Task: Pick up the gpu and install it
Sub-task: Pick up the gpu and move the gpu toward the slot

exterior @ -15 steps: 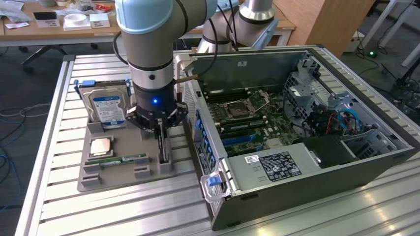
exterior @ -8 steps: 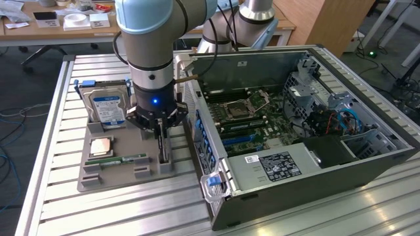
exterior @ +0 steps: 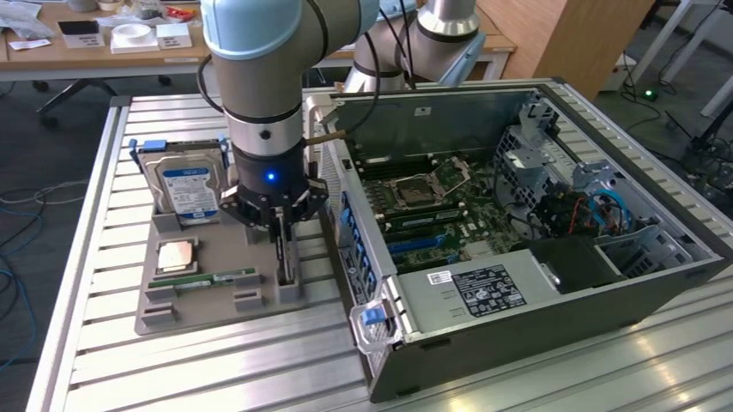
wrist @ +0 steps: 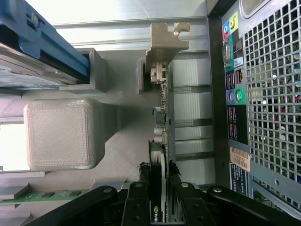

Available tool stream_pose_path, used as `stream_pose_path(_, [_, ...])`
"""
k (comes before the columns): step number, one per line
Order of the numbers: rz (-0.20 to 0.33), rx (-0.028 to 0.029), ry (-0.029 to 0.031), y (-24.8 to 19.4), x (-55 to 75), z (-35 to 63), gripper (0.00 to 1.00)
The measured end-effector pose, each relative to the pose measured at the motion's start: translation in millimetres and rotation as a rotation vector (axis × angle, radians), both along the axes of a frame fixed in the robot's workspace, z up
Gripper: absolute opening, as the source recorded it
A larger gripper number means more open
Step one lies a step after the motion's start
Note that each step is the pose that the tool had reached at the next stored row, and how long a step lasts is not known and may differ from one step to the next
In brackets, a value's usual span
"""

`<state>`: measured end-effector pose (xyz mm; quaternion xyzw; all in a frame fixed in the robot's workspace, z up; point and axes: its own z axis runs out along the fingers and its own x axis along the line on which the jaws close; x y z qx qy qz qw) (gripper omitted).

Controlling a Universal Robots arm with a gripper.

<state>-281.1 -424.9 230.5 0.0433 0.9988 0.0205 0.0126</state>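
**Exterior view.**
- Item: gpu (exterior: 285, 268), a thin dark card stood on edge in a slot of the grey holder (exterior: 206, 313) on the slatted table (exterior: 92, 360). The slot is on the holder's side nearest the open computer case (exterior: 538, 257).
- The gripper (exterior: 281, 239) is lowered straight over the card, with a finger set to either face.
- Also kept in the holder: hard drive (exterior: 189, 187), upright; processor (exterior: 174, 255), flat; memory stick (exterior: 204, 280), on edge.

**Wrist view.**
- The gpu (wrist: 162, 117) is seen edge-on. Its silver bracket (wrist: 164, 42) is at the far end, just beside the case's rear ports (wrist: 233, 84).
- The gripper (wrist: 159, 174) is clamped on the card towards the end away from the bracket, with a pad pressed to each face.

**Handling (judged).**
- The card is taken to be light and stiff but fragile: a bare board studded with small parts, easily tilted or strained by an uneven squeeze.
- It is best held by the flat faces across the upper edge, clear of the bracket and of the edge seated in the slot.
- The smooth faces may slip under a weak hold.
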Motion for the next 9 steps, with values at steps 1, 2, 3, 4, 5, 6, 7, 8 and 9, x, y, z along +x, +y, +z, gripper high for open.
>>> stream_pose_path(1, [0.000,0.0000,0.0000,0.0,0.0,0.0,0.26])
stream_pose_path(2, [0.000,0.0000,0.0000,0.0,0.0,0.0,0.26])
stream_pose_path(3, [0.000,0.0000,0.0000,0.0,0.0,0.0,0.26])
stream_pose_path(4, [0.000,0.0002,-0.0002,0.0,0.0,0.0,0.26])
stream_pose_path(5, [0.000,0.0003,-0.0003,0.0,0.1,0.2,0.26])
stream_pose_path(6, [0.000,0.0002,-0.0002,0.1,0.1,0.6,0.26])
stream_pose_path(7, [0.000,0.0000,-0.0001,0.0,0.0,1.2,0.26])
stream_pose_path(8, [0.000,0.0000,0.0000,0.0,0.0,1.9,0.26])
stream_pose_path(9, [0.000,0.0000,0.0000,0.0,0.0,2.5,0.26])
